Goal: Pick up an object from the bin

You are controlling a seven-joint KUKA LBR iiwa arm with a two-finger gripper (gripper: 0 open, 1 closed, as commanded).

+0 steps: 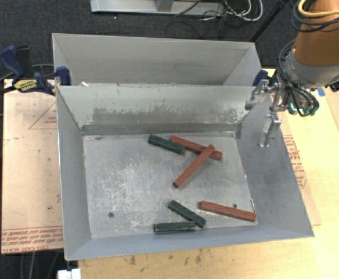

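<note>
My claw [266, 124], grip unreadable to me, hung above the bin wall [269, 182]; lowering, I risked striking it, the red bar [190, 144] lying well to its left.

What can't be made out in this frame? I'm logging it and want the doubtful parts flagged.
Camera view:
- Arm: cut off by the top and right edges.
- Gripper: over the bin's right wall; contact with it can't be told.
- Diagonal red-brown stick: its upper end covers part of the other red-brown stick.
- Dark speck on the bin floor: too small to identify.
</note>
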